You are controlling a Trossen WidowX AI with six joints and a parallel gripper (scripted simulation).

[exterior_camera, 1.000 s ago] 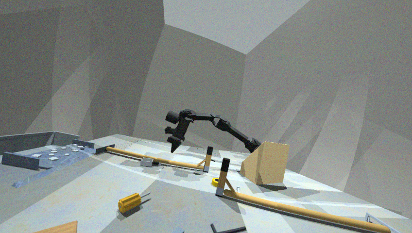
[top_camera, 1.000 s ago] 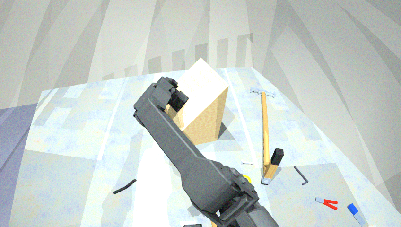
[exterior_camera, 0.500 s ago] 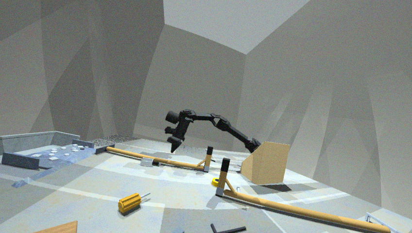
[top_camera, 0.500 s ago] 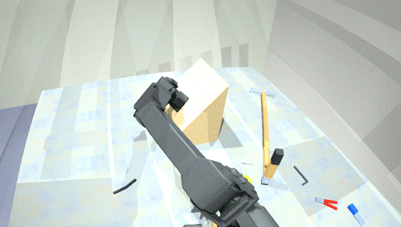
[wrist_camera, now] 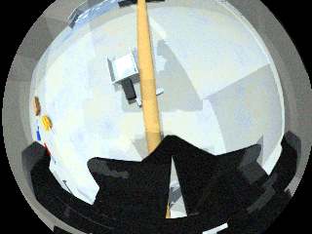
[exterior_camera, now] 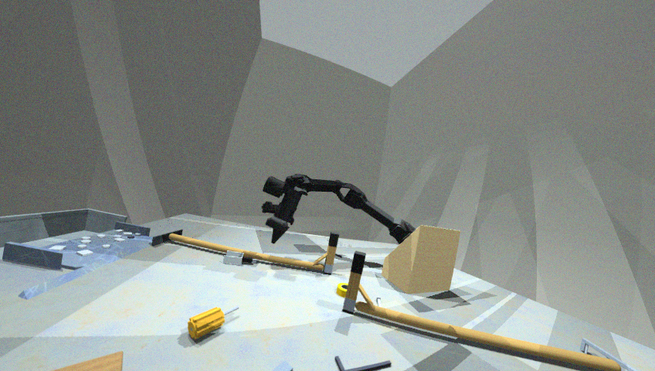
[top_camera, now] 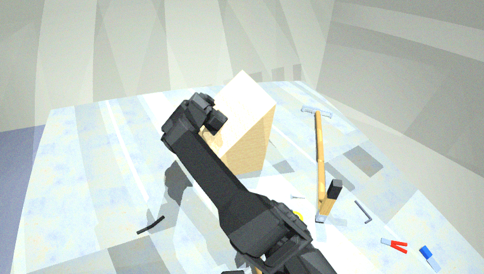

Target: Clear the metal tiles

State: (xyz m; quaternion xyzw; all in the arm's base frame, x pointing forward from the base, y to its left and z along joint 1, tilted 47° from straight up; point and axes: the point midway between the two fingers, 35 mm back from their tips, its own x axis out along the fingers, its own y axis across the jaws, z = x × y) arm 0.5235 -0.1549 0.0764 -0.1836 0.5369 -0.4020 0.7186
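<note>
The long scraper [exterior_camera: 206, 244] [wrist_camera: 144, 49] lies on the table, its dark blade at the near end of the steel plate [exterior_camera: 98, 260] and its black-topped upright grip [exterior_camera: 331, 253] toward the arm. Several pale metal tiles [exterior_camera: 84, 252] lie scattered on the plate between low side rails. The grey-walled catch box [exterior_camera: 103, 215] is at the plate's far end; its inside is mostly hidden. My gripper [exterior_camera: 274, 239] [wrist_camera: 172, 141] is shut with nothing between the fingers. It hangs above the scraper's handle, touching nothing. In the top view the gripper is out of view.
A second long-handled tool [top_camera: 319, 145] [exterior_camera: 450, 330] with an open metal head lies beside the wooden wedge block [top_camera: 253, 149] [exterior_camera: 436, 262]. A small metal pan [exterior_camera: 233, 257] [wrist_camera: 123, 65] lies against the scraper's handle. A yellow screwdriver [exterior_camera: 205, 323] [wrist_camera: 46, 122], red-handled pliers [top_camera: 399, 244] and a hex key [top_camera: 363, 212] lie around.
</note>
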